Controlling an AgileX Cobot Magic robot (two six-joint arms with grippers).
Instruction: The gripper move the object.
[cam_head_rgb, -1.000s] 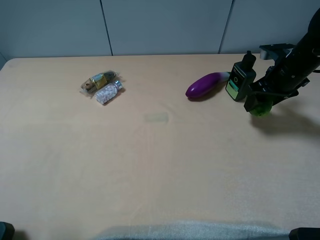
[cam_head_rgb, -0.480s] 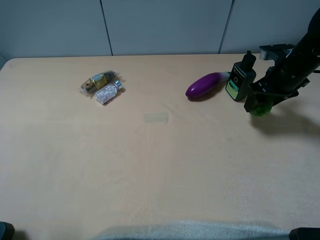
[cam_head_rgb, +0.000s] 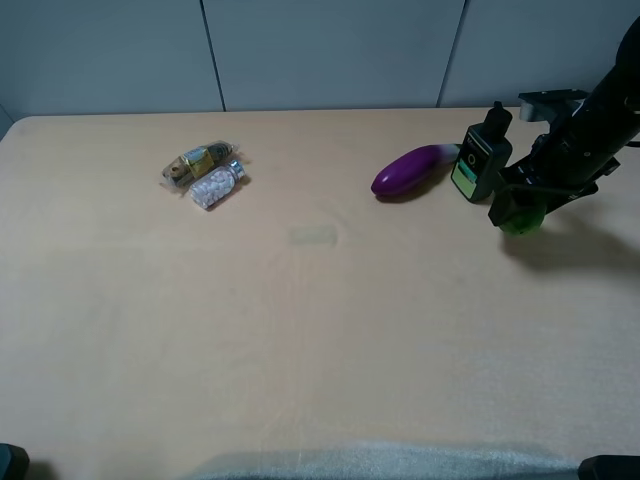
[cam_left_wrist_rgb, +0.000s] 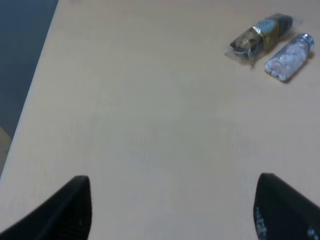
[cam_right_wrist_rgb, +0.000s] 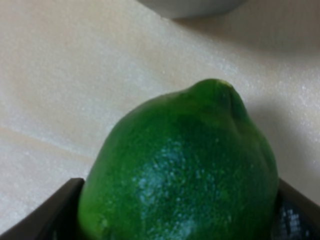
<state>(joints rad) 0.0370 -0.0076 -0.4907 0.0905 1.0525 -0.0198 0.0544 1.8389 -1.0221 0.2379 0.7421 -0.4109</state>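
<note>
Pale beige tabletop (cam_head_rgb: 320, 330) runs under a grey panelled wall, and at its far right the right gripper (cam_head_rgb: 518, 207), a black short-fingered tool on a thick jointed arm, is pinching the small round green lime-like fruit with bumpy skin (cam_head_rgb: 522, 218). The right wrist view shows the fruit (cam_right_wrist_rgb: 182, 175) filling the space between the two dark fingers (cam_right_wrist_rgb: 47, 212), its nub end pointing away from the wrist, so the object lies directly in the claw rather than off to any side. Whether it rests on the table or hangs just above it I cannot tell.

Just beside the gripper stands a dark bottle with a green label (cam_head_rgb: 480, 160), and next to that lies a purple eggplant (cam_head_rgb: 410, 170).

Well apart, on the far left part of the table, lie a wrapped snack packet (cam_head_rgb: 198, 160) and a clear bottle of pale pills (cam_head_rgb: 218, 185), touching.

The left gripper (cam_left_wrist_rgb: 170, 207) hangs spread and empty over bare table, much farther from the fruit.
</note>
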